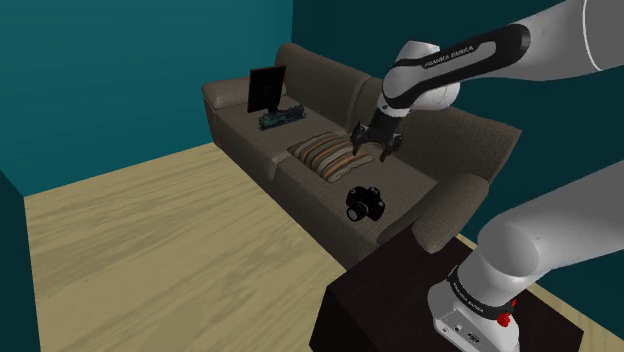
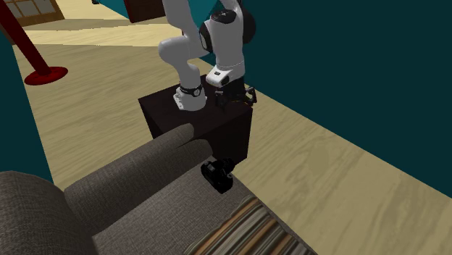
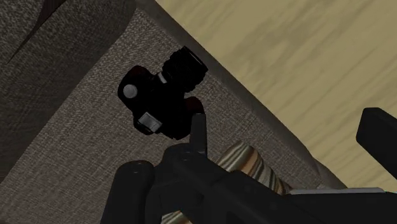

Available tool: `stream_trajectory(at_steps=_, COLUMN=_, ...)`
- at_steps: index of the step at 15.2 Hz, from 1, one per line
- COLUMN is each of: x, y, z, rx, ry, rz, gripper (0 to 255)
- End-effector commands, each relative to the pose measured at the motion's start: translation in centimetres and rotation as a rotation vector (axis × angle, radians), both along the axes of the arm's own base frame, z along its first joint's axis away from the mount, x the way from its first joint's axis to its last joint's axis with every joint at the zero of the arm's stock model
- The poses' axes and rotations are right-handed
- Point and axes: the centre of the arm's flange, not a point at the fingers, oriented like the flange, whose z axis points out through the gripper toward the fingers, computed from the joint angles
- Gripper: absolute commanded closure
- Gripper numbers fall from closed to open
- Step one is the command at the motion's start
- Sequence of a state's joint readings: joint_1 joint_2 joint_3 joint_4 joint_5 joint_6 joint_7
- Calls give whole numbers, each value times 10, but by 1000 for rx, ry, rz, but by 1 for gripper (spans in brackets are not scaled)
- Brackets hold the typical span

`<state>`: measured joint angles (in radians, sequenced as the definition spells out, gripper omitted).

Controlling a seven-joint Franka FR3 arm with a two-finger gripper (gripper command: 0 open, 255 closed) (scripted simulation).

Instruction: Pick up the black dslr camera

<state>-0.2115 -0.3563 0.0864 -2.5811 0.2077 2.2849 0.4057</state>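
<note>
The black DSLR camera (image 1: 365, 204) sits on the brown sofa's seat cushion (image 1: 400, 185) close to its front edge, lens pointing out toward the floor. It also appears in the second exterior view as the camera (image 2: 218, 174) and in the wrist view as the camera (image 3: 162, 95). My gripper (image 1: 376, 143) hangs open in the air above the seat, between the striped pillow and the camera, touching neither. In the wrist view the gripper (image 3: 286, 137) has its fingers wide apart, with one finger (image 3: 198, 130) beside the camera body and nothing between them.
A striped pillow (image 1: 325, 154) lies on the seat just beyond the camera. Further along the sofa a black flat panel (image 1: 266, 88) stands over a small green object (image 1: 282, 117). The dark stand (image 1: 400, 290) abuts the sofa's armrest (image 1: 455, 215). Wooden floor (image 1: 150, 250) stretches in front.
</note>
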Motion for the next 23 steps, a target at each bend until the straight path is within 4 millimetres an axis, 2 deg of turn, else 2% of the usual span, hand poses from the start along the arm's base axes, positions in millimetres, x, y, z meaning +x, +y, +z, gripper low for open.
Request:
stream_trajectory(at_steps=1, x=5, y=-10, z=-25, rx=12, ry=11, rz=-85, gripper=0)
stream_trajectory(at_steps=8, x=15, y=-47, z=-111, rx=53, ry=53, rz=-368, gripper=0)
stream_trajectory(at_steps=16, x=10, y=-85, z=-211, rx=101, ry=102, rz=-692, gripper=0)
stream_trajectory(at_steps=23, x=10, y=-85, z=-244, rx=102, ry=103, rz=-697, gripper=0)
